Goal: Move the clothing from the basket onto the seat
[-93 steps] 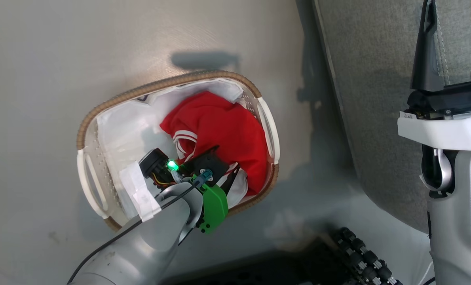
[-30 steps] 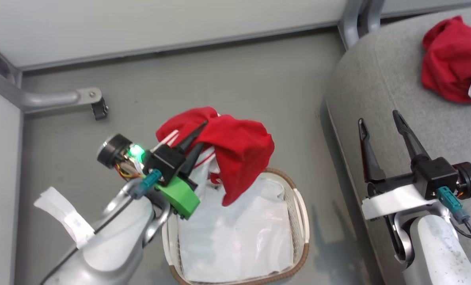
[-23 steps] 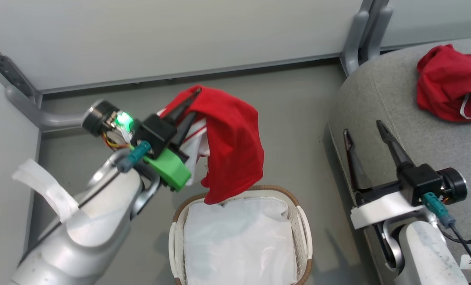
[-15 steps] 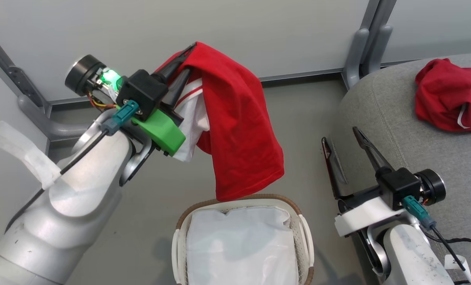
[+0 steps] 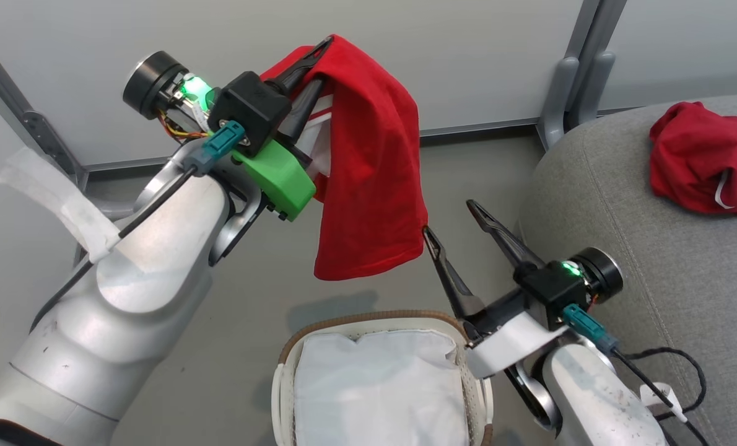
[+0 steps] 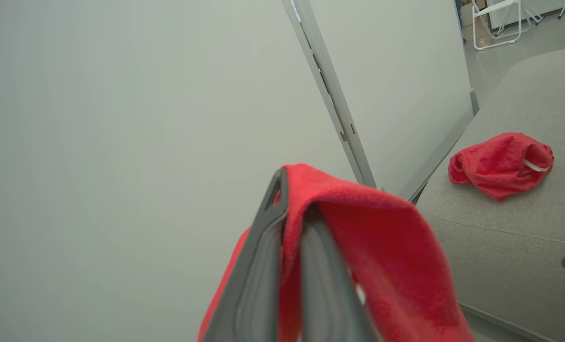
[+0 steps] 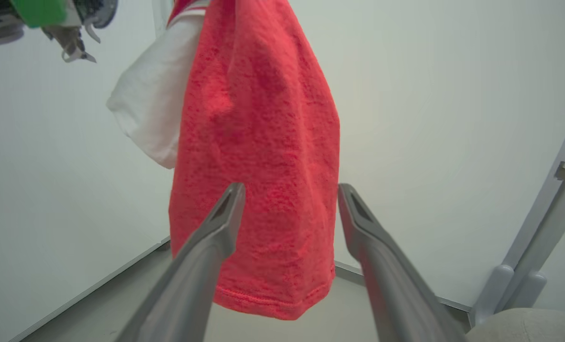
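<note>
**Left gripper** (image 5: 319, 62): the fingers are closed on a fold of the red shirt (image 5: 375, 186). The cloth drapes over the upper finger and hangs well below the fingertips. Only a narrow pinch holds it, so I judge a quick swing could let it slip out.

**Basket** (image 5: 344, 318): it stands below the hanging hem. A dropped shirt would land back in it or on the floor (image 5: 244, 322) beside it.

**Right gripper** (image 5: 449, 218): the fingers are spread wide and hold nothing. The nearer fingertip sits at the hem's edge, and I cannot tell whether it touches. The hem could catch on that tip during the carry and be pulled from the left fingers.

**Seat** (image 5: 622, 204): it lies beyond the right fingers, well apart from the left ones. A release made too soon would leave the shirt trailing off its rounded edge. A second red garment (image 5: 697, 161) lies on the cushion, far from both sets of fingers.

**Materials and shapes:**
- Shirt: soft, matte knit with a mottled surface, a stitched hem, a white inner panel and white stripe trim.
- Fingers: long, dark, hard and tapering, slotted near the tip.
- Basket: oval white perforated plastic with a brown woven rim, and a creased white liner (image 5: 375, 384) inside.
- Seat: grey woven upholstery with a sewn seam.
- Second garment: a crumpled heap with white edging.
</note>
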{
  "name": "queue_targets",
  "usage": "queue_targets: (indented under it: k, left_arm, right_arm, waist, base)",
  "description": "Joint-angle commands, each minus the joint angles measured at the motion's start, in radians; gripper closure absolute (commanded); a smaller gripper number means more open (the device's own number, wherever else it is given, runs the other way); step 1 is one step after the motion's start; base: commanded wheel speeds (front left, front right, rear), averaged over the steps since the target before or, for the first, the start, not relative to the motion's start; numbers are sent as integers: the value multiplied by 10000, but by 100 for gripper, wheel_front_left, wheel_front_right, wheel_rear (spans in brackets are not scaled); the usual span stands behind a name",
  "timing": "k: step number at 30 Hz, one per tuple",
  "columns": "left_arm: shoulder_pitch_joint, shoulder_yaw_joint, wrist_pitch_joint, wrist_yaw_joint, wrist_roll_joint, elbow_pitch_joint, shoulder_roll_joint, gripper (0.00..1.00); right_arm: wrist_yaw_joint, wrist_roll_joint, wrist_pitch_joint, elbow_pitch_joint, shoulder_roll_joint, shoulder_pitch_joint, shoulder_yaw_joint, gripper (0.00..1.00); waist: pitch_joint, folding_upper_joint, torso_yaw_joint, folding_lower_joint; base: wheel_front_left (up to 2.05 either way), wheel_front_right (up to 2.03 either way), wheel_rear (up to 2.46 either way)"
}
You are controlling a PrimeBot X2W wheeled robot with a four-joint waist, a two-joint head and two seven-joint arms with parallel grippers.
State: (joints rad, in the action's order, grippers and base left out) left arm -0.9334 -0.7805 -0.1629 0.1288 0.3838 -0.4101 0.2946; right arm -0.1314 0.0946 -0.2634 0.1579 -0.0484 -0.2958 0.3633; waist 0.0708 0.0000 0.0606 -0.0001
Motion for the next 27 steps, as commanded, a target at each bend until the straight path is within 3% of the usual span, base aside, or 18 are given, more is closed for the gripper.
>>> queue_targets:
  k: [1,12,27]
  left_arm:
    - [-178,-28,11,-1,114,-37,-58,100]
    - [-170,-560,-148,14,225,-15,-408,100]
    - [-20,-1362,-44,27,637,959,-335,100]
  right_arm:
    - [14,47,-22,-5,-38,-294,166,0]
    - [14,79,-22,675,-37,-2004,626,0]
    - [14,94,-22,2331,-34,-3405,806,0]
  waist:
    - [-12,0,2,1]
    - [-107,0,190,1]
    - [-42,0,454,1]
  base:
    - [0,0,0]
    - [0,0,0]
    - [0,0,0]
